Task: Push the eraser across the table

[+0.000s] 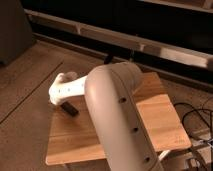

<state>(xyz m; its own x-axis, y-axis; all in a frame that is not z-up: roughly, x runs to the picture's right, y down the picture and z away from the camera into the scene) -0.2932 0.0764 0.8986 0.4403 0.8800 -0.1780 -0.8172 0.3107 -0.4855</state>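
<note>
The table point(155, 117) has a light wood-plank top and stands in the middle of the camera view. The eraser point(70, 109), a small black oblong block, lies on the table close to its left edge. My arm point(117, 115), thick and whitish, reaches from the bottom of the view across the table to the left and hides much of the top. The gripper point(61, 99) is at the arm's whitish far end, over the table's left rear corner, right above and beside the eraser. I cannot tell whether it touches the eraser.
A long metal rail point(150, 46) and dark panels run behind the table. Black cables point(196, 116) lie on the floor to the right. Speckled floor point(25, 85) lies to the left, with a dark cabinet point(12, 30) at the far left.
</note>
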